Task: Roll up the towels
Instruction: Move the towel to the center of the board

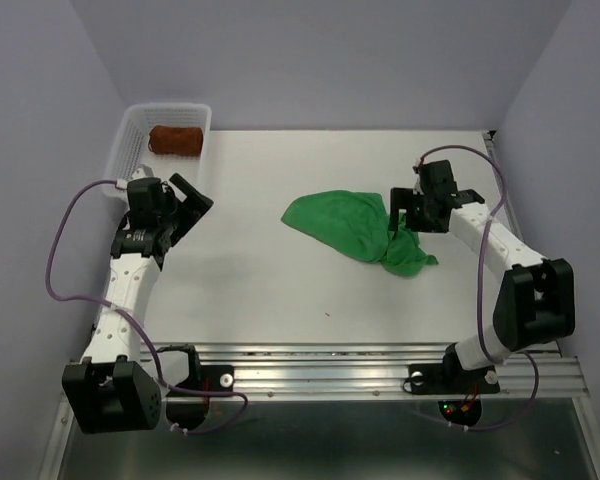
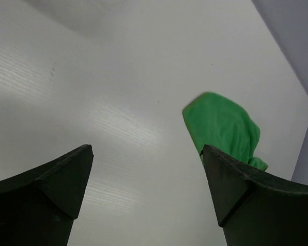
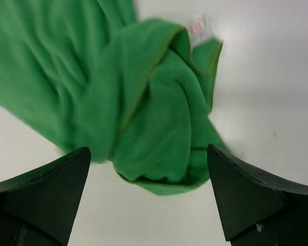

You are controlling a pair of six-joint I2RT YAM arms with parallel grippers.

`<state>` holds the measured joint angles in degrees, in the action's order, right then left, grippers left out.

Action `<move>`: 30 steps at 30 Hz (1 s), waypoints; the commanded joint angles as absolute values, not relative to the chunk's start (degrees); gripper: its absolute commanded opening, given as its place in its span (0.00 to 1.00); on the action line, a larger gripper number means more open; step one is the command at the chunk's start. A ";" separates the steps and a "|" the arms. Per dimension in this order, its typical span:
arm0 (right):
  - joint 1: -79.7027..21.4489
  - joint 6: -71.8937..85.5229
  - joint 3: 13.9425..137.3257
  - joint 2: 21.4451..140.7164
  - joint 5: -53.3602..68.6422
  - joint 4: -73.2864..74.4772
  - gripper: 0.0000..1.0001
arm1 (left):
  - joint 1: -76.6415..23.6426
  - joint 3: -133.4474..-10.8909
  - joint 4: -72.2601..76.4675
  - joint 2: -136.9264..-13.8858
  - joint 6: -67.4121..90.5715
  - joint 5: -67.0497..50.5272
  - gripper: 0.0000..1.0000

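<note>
Soft, even light filled the top view; the white desk (image 1: 280, 290) was bright, with a faint shadow beside the left arm (image 1: 130, 280) and glare streaks on the metal rail (image 1: 330, 355) at the near edge. In the left wrist view the desk carried broad sheen bands, and the fingers (image 2: 41, 200) of the left claw (image 2: 146, 148) were dark, underexposed. In the right wrist view the green towel (image 3: 143, 102) was smeared by blur, its label (image 3: 199, 28) unreadable.

green towel (image 3: 143, 102) blurred, cut off at top edge, label (image 3: 199, 26) unreadable
</note>
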<state>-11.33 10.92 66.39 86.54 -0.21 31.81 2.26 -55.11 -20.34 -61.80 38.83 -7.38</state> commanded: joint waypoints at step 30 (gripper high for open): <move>-3.70 32.43 57.31 70.14 -14.59 39.64 1.00 | -22.06 -82.61 -16.35 -114.87 33.76 -2.99 0.93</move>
<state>-6.31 31.62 56.10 69.82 -15.09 41.60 -20.34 -79.29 -15.16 -113.84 36.45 -2.98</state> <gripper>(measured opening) 0.998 0.935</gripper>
